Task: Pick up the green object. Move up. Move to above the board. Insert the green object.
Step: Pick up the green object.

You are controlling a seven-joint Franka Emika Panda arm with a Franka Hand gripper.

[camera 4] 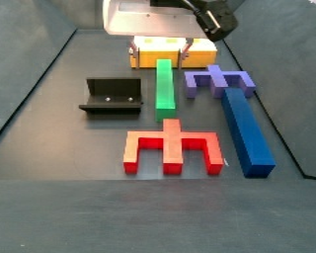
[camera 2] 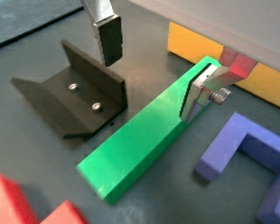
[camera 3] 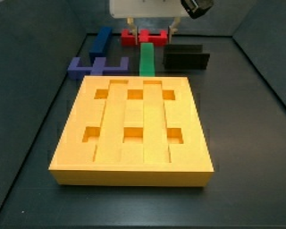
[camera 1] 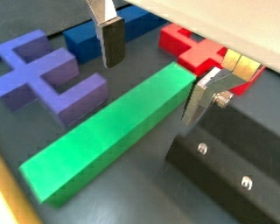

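Note:
The green object is a long plain bar lying flat on the dark floor, with one end by the yellow-orange board and the other by a red piece. It shows full length in both wrist views and in a side view. My gripper hangs over the bar, open and empty. One finger stands clear of the bar. The other finger is right at the bar's edge. The gripper also shows in both wrist views.
A red notched block lies past the bar's far end from the board. A long blue bar and a purple forked piece lie on one side. The dark fixture stands on the other side.

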